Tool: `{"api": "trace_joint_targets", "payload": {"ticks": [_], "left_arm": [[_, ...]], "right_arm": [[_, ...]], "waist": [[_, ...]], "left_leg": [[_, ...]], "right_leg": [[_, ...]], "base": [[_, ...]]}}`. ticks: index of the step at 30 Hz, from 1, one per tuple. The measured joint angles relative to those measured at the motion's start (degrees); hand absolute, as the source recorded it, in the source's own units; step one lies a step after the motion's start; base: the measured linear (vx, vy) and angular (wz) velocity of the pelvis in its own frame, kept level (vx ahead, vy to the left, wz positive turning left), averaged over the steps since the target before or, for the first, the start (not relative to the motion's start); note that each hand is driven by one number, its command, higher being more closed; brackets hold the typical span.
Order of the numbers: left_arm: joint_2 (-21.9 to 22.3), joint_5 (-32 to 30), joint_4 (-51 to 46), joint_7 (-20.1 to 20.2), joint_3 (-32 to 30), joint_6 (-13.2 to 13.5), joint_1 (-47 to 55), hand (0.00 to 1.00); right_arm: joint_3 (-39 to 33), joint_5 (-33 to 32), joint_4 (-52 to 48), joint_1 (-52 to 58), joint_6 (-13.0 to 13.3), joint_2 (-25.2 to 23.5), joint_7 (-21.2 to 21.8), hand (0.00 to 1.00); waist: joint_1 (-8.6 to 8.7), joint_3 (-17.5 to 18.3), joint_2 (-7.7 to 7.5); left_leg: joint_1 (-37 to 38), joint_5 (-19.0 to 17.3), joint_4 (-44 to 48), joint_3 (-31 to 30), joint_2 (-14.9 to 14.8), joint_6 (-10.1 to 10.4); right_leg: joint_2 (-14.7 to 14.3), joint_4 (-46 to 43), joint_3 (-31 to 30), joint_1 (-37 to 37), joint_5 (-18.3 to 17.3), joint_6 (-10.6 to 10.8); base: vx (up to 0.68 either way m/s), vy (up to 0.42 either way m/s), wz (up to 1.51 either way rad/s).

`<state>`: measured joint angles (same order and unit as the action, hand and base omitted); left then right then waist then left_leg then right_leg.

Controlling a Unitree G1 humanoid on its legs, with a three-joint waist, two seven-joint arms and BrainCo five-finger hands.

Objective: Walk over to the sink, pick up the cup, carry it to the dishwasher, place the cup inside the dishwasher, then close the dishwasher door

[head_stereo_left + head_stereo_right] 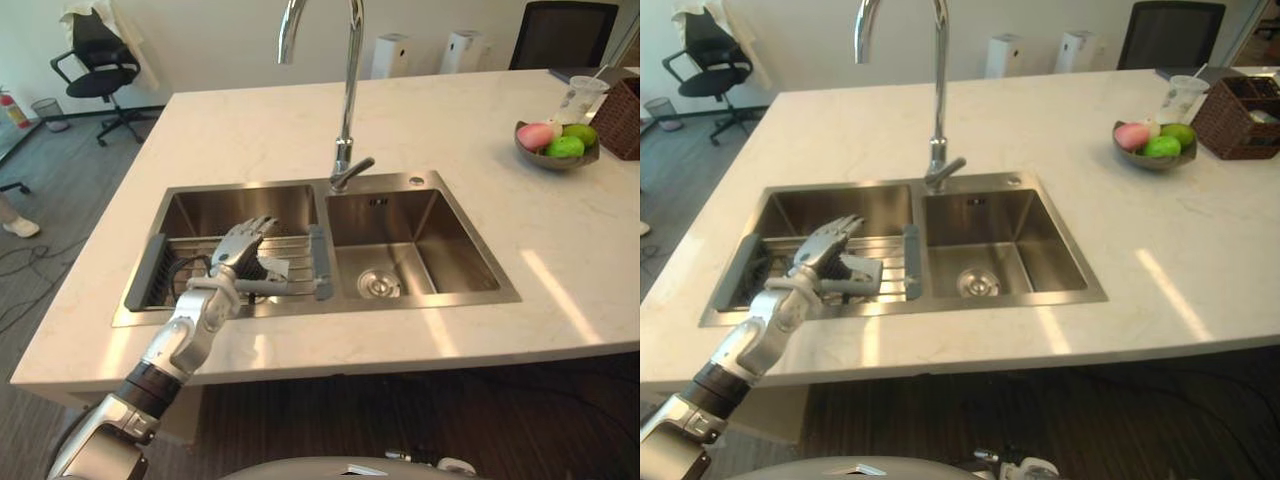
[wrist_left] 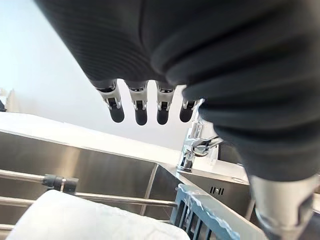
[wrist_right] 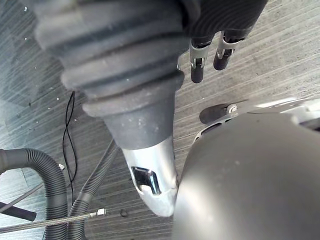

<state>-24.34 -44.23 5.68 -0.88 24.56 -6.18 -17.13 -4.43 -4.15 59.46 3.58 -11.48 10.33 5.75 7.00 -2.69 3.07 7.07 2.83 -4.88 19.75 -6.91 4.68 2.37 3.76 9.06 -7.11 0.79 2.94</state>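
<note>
Sink (image 1: 228,208) — left hand (image 1: 240,246) above cup (image 1: 273,267).

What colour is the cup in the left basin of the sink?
White. The cup shows best in the left wrist view.

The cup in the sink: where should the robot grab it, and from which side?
Probably round its body, from above: the cup seems to lie on its side on the rack in the left basin, curved wall up, and the left hand hovers open just over it.
</note>
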Motion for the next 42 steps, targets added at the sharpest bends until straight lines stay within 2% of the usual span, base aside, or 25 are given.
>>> {"api": "trace_joint_targets", "payload": {"ticks": [4,8,11,15,23,27,32,42], "left_arm": [[-0.46,-4.61,2.06,1.68,4.11,1.77,-0.11,0.0],[-0.46,-6.96,2.69,3.81,5.7,1.76,-0.91,0.0],[-0.67,-7.84,3.8,4.12,7.18,1.04,-1.82,0.0],[-1.04,-7.9,4.49,4.03,7.78,-0.38,-1.94,0.0],[-1.1,-8.61,9.03,1.05,8.21,-1.67,-3.05,0.0],[-1.16,-6.26,11.64,-0.68,8.21,-2.39,-4.99,0.0],[-1.49,-3.58,14.88,-4.98,6.48,-3.87,-6.47,0.0],[-1.65,-4.43,17.69,-4.6,2.55,-3.76,-6.61,0.0]], "right_arm": [[1.23,0.07,0.01,-0.66,0.0,-0.02,-0.07,0.0],[1.42,0.06,0.06,-0.76,0.03,-0.08,-0.15,0.0],[1.55,0.05,0.14,-0.73,0.06,0.01,-0.18,0.0],[1.58,0.05,0.13,-0.94,0.15,-0.04,-0.21,0.0],[1.24,0.06,0.2,-0.87,0.41,-0.03,-0.08,0.0],[0.83,0.05,0.06,-0.98,0.45,-0.12,0.0,0.0],[-0.44,0.04,0.07,-0.92,0.41,-0.38,0.15,0.0],[-1.24,0.07,0.03,-0.71,0.37,-0.67,0.3,0.0]], "waist": [[1.08,-0.02,-0.15],[1.51,0.03,-0.28],[1.42,0.04,-0.29],[2.47,0.02,-0.34],[2.67,0.03,-0.35],[3.18,0.06,-0.32],[3.67,0.07,-0.32],[3.66,0.07,-0.32]], "left_leg": [[0.08,-0.16,0.01,0.91,0.06,0.06],[0.38,-0.2,0.01,1.35,-0.02,0.12],[1.32,-0.47,0.0,2.27,-0.07,0.16],[1.71,-0.55,0.0,2.42,0.05,0.09],[1.78,-0.7,0.0,3.22,0.04,0.12],[1.58,-0.84,0.0,3.87,0.1,0.11],[1.56,-0.97,0.01,3.92,0.06,0.23],[1.55,-0.98,0.0,3.97,0.05,0.26]], "right_leg": [[-0.23,0.81,-0.83,0.04,0.63,0.07],[-0.34,0.81,-1.33,0.02,0.75,0.0],[-0.39,0.82,-2.24,-0.42,0.83,0.0],[-0.26,1.13,-2.41,-0.69,0.85,0.1],[-0.31,1.15,-3.52,-0.3,0.86,0.16],[-0.28,0.9,-3.84,0.28,0.99,0.24],[-0.34,0.82,-3.85,0.31,1.04,0.27],[-0.32,0.83,-3.89,0.36,1.05,0.26]], "base": [[0.0,-0.004,-0.11],[-0.01,-0.009,-0.06],[-0.03,-0.001,-0.14],[-0.04,-0.001,-0.02],[-0.01,-0.005,-0.05],[0.01,-0.004,-0.08],[0.0,0.0,0.0],[0.0,0.0,0.0]]}}
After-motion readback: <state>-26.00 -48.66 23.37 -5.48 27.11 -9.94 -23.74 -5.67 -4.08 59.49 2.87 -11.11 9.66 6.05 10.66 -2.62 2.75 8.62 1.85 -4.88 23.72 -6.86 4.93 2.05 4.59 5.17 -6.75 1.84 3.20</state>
